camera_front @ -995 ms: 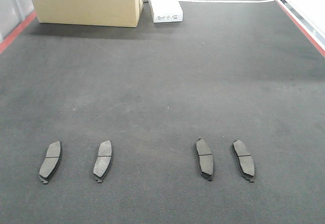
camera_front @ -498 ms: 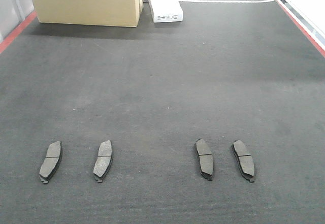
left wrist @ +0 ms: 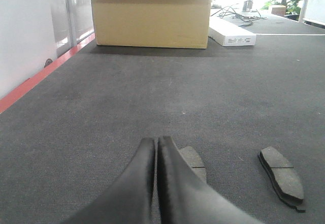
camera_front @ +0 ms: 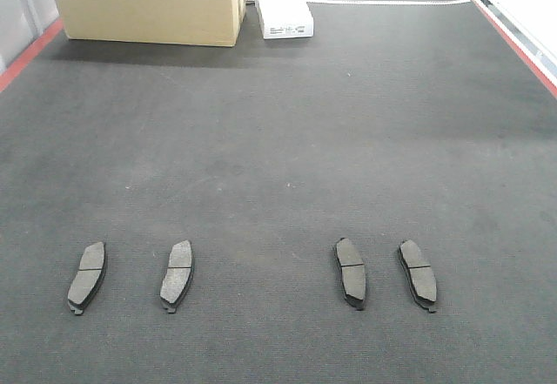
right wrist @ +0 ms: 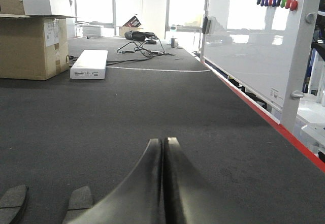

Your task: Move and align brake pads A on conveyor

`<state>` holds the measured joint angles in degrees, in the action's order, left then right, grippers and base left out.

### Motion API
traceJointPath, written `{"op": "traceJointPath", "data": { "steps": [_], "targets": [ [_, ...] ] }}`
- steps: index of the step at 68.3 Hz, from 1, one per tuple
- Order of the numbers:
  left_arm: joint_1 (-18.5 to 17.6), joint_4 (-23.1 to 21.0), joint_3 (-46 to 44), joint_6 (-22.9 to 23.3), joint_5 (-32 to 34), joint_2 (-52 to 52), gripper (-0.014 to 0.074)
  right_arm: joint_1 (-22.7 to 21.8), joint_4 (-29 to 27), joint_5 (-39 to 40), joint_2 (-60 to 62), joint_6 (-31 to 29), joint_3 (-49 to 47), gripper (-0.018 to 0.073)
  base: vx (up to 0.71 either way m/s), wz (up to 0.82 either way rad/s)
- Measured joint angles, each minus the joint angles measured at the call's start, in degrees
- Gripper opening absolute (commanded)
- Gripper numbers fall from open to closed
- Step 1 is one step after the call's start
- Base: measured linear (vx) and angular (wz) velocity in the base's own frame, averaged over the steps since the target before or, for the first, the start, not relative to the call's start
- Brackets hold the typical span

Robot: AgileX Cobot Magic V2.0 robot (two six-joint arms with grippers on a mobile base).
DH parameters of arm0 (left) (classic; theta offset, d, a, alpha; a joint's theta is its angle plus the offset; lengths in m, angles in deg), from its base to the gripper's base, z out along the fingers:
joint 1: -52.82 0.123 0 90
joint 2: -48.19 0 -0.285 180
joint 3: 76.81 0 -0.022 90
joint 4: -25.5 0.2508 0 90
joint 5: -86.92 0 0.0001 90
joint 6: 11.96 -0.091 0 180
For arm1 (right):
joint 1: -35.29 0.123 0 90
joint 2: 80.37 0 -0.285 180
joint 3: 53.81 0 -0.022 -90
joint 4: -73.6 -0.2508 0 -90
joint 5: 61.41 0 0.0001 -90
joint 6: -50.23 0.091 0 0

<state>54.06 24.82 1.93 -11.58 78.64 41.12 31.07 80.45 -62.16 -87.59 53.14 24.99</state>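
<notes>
Several dark-grey brake pads lie in a row near the front of the dark conveyor (camera_front: 278, 140): far left pad (camera_front: 87, 276), second pad (camera_front: 177, 274), third pad (camera_front: 351, 272), far right pad (camera_front: 418, 274). Neither gripper shows in the front view. In the left wrist view my left gripper (left wrist: 156, 141) is shut and empty, well above the belt, with one pad (left wrist: 195, 161) just right of it, partly hidden, and another pad (left wrist: 282, 177) further right. In the right wrist view my right gripper (right wrist: 163, 141) is shut and empty, with two pads (right wrist: 80, 199) (right wrist: 12, 198) at lower left.
A cardboard box (camera_front: 148, 3) and a white flat device (camera_front: 280, 1) stand at the belt's far end. Red strips (camera_front: 30, 53) (camera_front: 500, 27) run along both edges. A whiteboard frame (right wrist: 299, 56) stands past the right edge.
</notes>
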Motion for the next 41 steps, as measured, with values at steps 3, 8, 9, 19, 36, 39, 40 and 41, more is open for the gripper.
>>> {"op": "traceJointPath", "data": {
  "steps": [3, 8, 9, 19, 36, 39, 40, 41],
  "targets": [
    [0.00, 0.00, 0.00, 0.00, 0.00, 0.00, -0.0006, 0.00, 0.00, 0.00, 0.00, 0.00, 0.00, -0.0011, 0.00, 0.00],
    [0.00, 0.00, 0.00, 0.00, 0.00, 0.00, -0.0006, 0.00, 0.00, 0.04, 0.00, 0.00, 0.00, -0.0011, 0.00, 0.00],
    [0.00, 0.00, 0.00, 0.00, 0.00, 0.00, -0.0006, 0.00, 0.00, 0.04, 0.00, 0.00, 0.00, -0.0011, 0.00, 0.00],
    [0.00, 0.00, 0.00, 0.00, 0.00, 0.00, -0.0006, 0.00, 0.00, 0.04, 0.00, 0.00, 0.00, -0.0011, 0.00, 0.00],
    [0.00, 0.00, 0.00, 0.00, 0.00, 0.00, -0.0006, 0.00, 0.00, 0.04, 0.00, 0.00, 0.00, -0.0011, 0.00, 0.00],
    [0.00, 0.00, 0.00, 0.00, 0.00, 0.00, -0.0006, 0.00, 0.00, 0.04, 0.00, 0.00, 0.00, -0.0011, 0.00, 0.00],
    [0.00, 0.00, 0.00, 0.00, 0.00, 0.00, -0.0006, 0.00, 0.00, 0.04, 0.00, 0.00, 0.00, -0.0011, 0.00, 0.00],
    [0.00, 0.00, 0.00, 0.00, 0.00, 0.00, -0.0006, 0.00, 0.00, 0.04, 0.00, 0.00, 0.00, -0.0011, 0.00, 0.00]
  ]
}}
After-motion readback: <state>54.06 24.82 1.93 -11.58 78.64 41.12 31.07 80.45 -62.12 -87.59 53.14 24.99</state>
